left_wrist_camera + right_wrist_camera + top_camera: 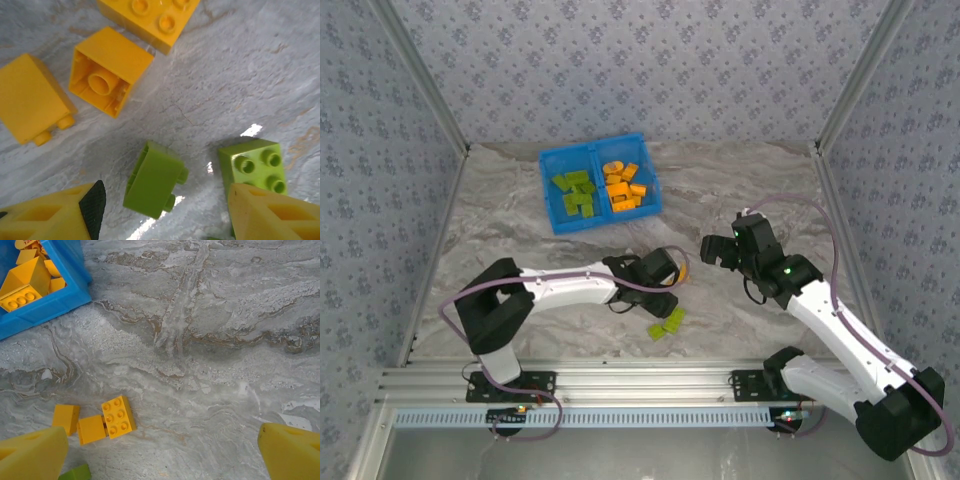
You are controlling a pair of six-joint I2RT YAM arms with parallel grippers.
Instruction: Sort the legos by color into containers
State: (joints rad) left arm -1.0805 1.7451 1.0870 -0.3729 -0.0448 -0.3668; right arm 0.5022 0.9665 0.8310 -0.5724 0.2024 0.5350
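On table point(250, 75): three orange legos point(110, 75); three green legos point(152, 180)

A robot test cell in a lab: a marble-patterned tabletop point(740, 200) boxed in on 3 sides by floral-papered panels point(650, 60) on aluminium posts point(420, 70), with 2 white-and-black arms point(570, 285) bolted to a slotted aluminium rail point(640, 385) along its near edge.

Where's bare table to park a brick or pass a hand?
Bare: table right of the tray, beyond the right gripper, and left of the tray. Crowded: around the left gripper, with loose orange bricks and green bricks.
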